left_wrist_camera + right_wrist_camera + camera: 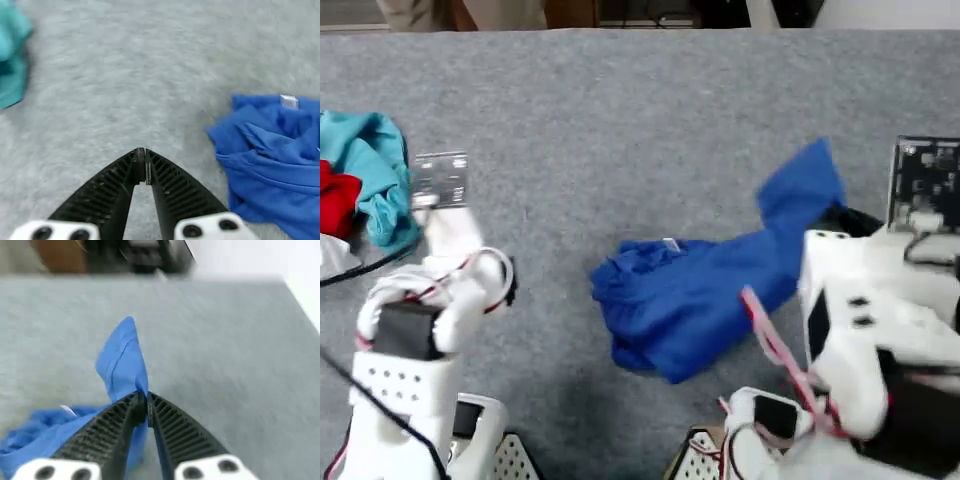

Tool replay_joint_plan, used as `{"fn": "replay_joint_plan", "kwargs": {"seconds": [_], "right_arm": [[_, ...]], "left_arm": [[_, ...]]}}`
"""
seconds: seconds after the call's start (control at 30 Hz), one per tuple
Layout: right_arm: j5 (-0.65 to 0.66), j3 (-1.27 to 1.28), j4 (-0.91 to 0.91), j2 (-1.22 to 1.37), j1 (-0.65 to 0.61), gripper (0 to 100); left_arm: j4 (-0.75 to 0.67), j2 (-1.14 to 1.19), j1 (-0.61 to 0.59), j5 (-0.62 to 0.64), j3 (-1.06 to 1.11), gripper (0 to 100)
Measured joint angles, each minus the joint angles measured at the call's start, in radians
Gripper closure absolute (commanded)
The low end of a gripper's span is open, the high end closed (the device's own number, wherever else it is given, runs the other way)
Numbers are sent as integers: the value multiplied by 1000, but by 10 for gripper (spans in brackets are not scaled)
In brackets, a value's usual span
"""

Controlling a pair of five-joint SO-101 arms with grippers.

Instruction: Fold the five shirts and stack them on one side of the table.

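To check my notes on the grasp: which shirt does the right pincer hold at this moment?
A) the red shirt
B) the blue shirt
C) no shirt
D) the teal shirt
B: in the right wrist view the right pincer is shut on a fold of the blue shirt, while the teal shirt and the red shirt lie far apart from it.

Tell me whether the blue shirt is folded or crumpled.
Crumpled, not folded: the blue shirt lies bunched, one end pinched in the right claw.
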Motion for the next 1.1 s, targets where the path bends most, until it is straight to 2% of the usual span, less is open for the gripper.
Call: {"fn": "replay_joint_plan", "kwargs": {"seconds": [0.2, 0.43, 0.7, 0.9, 1.1], "right_arm": [[69, 130, 0, -8, 252, 992], [155, 281, 0, -8, 451, 992], [198, 448, -48, -8, 569, 992], [235, 545, -109, -8, 644, 992], [235, 563, -120, -8, 654, 992]], "left_arm": [[-55, 229, 126, 5, -31, 979], [-54, 594, 284, 133, -272, 978], [49, 1000, 465, 219, -557, 978], [78, 1257, 482, 226, -700, 979], [80, 1402, 485, 226, -801, 981]]}}
